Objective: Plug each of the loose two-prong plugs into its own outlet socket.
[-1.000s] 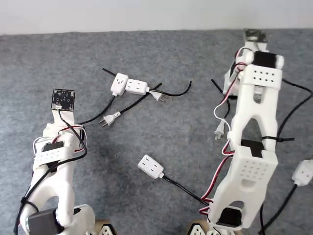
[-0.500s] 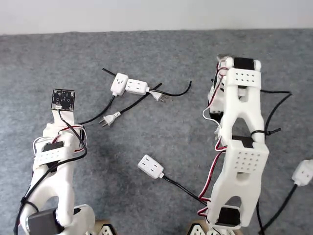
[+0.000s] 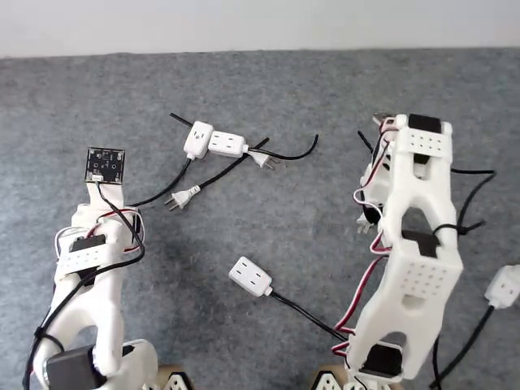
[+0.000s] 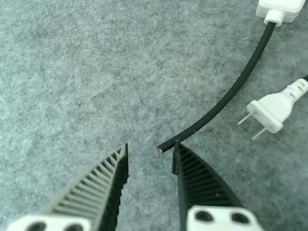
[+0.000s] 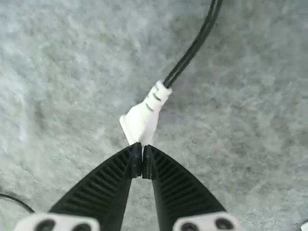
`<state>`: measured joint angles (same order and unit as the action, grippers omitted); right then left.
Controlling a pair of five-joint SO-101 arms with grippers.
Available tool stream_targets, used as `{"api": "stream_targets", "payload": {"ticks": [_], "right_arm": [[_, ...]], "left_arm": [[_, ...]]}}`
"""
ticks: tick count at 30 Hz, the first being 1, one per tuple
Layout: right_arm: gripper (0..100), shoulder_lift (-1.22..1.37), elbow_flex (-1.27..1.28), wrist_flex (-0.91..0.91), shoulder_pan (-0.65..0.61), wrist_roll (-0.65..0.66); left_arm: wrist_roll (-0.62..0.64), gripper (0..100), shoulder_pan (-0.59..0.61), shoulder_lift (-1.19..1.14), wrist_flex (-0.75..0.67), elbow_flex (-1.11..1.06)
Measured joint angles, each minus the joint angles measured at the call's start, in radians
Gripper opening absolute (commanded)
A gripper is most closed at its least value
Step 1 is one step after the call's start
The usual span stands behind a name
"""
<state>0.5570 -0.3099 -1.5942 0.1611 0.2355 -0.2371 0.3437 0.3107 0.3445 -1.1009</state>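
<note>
My right gripper (image 5: 142, 161) is shut on the prong end of a white two-prong plug (image 5: 143, 117), whose black cable runs away over the carpet. That plug (image 3: 362, 223) sits beside the right arm (image 3: 414, 211). My left gripper (image 4: 149, 146) is open just above the carpet, with a cut black cable end (image 4: 161, 149) between its fingertips. A loose white plug (image 4: 272, 108) lies a little beyond it. Two loose plugs (image 3: 183, 198) (image 3: 266, 160) lie near two white outlets left of the middle, toward the back. Another outlet (image 3: 250, 276) lies in the middle.
A fourth white outlet (image 3: 504, 286) lies at the right edge with its black cable. Black cables cross the grey carpet (image 3: 284, 89) around the outlets and beside the right arm. The left arm (image 3: 89, 268) stands at the lower left.
The right arm has drawn back from the far right of the table, swinging left and then back, and now stands over the plug. The left arm has not moved.
</note>
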Motion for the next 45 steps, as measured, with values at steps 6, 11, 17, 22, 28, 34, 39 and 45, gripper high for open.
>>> {"api": "stream_targets", "payload": {"ticks": [6, 11, 17, 22, 28, 34, 39, 45], "right_arm": [[0.9, -0.282, 0.376, 0.229, -0.023, -0.006], [0.9, -0.410, 0.489, 0.305, -0.032, -0.014], [0.9, -0.420, 0.499, 0.351, -0.049, -0.014], [0.9, -0.338, 0.499, 0.453, -0.051, -0.014], [0.9, -0.304, 0.499, 0.465, -0.043, -0.014], [0.9, -0.302, 0.499, 0.462, 0.009, -0.003], [0.9, -0.302, 0.499, 0.462, 0.035, 0.005], [0.9, -0.302, 0.499, 0.462, 0.037, 0.005]], "left_arm": [[0.000, 14, 0.000, 0.000, 0.000, 0.000], [0.000, 14, 0.000, 0.000, 0.000, 0.000], [0.000, 14, 0.000, 0.000, 0.000, 0.000], [0.000, 14, 0.000, 0.000, 0.000, 0.000], [0.000, 14, 0.000, 0.000, 0.000, 0.000], [0.000, 14, 0.000, 0.000, 0.000, 0.000], [0.000, 14, 0.000, 0.000, 0.000, 0.000], [0.000, 14, 0.000, 0.000, 0.000, 0.000]]}}
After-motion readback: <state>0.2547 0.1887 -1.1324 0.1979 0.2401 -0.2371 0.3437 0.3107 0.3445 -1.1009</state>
